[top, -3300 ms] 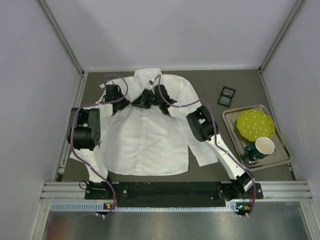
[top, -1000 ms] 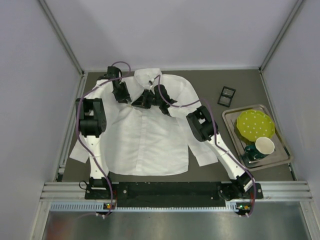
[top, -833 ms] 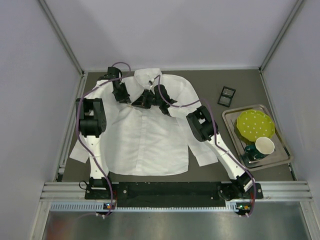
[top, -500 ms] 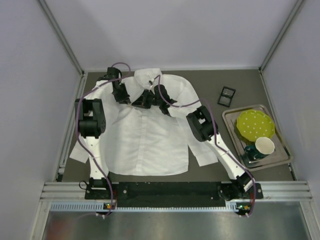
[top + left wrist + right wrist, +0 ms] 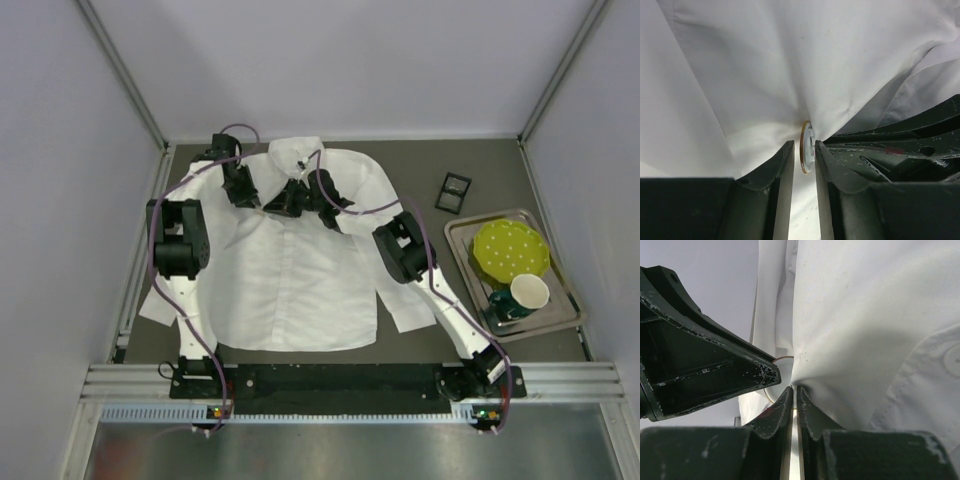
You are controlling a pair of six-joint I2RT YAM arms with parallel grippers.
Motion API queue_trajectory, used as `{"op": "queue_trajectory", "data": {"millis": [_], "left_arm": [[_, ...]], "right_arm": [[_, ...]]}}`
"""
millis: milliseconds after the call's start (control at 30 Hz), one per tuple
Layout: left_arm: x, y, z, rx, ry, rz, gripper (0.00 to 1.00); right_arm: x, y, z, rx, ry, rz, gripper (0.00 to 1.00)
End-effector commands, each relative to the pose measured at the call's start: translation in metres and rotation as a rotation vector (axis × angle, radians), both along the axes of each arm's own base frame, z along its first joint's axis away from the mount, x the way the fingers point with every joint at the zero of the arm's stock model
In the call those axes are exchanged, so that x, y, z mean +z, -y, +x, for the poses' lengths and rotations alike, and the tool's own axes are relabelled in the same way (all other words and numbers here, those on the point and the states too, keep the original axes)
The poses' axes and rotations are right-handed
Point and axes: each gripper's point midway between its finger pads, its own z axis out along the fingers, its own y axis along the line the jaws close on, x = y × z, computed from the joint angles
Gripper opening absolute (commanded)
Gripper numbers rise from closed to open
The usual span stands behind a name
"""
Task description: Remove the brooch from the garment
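Left gripper (image 5: pixel 804 150): jaws stood narrowly parted, straddling the brooch (image 5: pixel 806 153) without clamping it.
Right gripper (image 5: pixel 794 392): pinched shut on a fold of the garment (image 5: pixel 865 320).
Brooch location: edge-on in puckered cloth near the collar (image 5: pixel 297 152).
Risk: an off-centre closure could skid the disc. Pulling could tear the fabric if the pin held.

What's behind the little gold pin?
The white shirt, bunched into folds that meet at the brooch. How the brooch is fastened cannot be seen; the shirt covers it.
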Motion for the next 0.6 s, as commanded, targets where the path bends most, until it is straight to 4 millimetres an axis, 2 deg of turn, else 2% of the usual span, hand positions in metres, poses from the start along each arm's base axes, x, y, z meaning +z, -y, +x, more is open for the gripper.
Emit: {"op": "queue_trajectory", "data": {"millis": [0,133,200,333,367,433,467,500,533,567], "left_arm": [[0.015,-0.004,0.007,-0.005,0.044,0.012,0.28],[0.01,-0.007,0.007,0.006,0.035,0.021,0.23],[0.013,-0.007,0.009,0.014,0.051,0.015,0.17],[0.013,0.002,0.011,0.0,0.09,-0.038,0.1],[0.018,0.005,0.016,-0.006,0.128,-0.053,0.09],[0.011,0.007,0.013,0.007,0.122,-0.07,0.02],[0.015,0.008,0.016,0.009,0.144,-0.082,0.0],[0.015,0.009,0.016,0.024,0.153,-0.089,0.0],[0.006,0.009,0.009,0.03,0.143,-0.094,0.0],[0.014,0.009,0.009,0.034,0.178,-0.1,0.0]], "right_arm": [[-0.01,-0.002,0.002,0.01,0.01,-0.01,0.07],[-0.009,-0.002,0.002,0.009,0.013,-0.01,0.07],[-0.009,-0.002,0.002,0.007,0.014,-0.012,0.07],[-0.009,-0.002,0.001,0.013,0.011,-0.01,0.11],[-0.01,-0.002,0.001,0.013,0.011,-0.01,0.11],[-0.01,-0.001,0.002,0.015,0.008,-0.008,0.14],[-0.008,-0.002,0.001,0.018,0.01,-0.005,0.15],[-0.008,-0.002,0.0,0.022,0.011,-0.005,0.15],[-0.009,-0.001,0.001,0.02,0.008,-0.006,0.15],[-0.008,0.0,0.002,0.018,0.004,-0.005,0.15]]}}
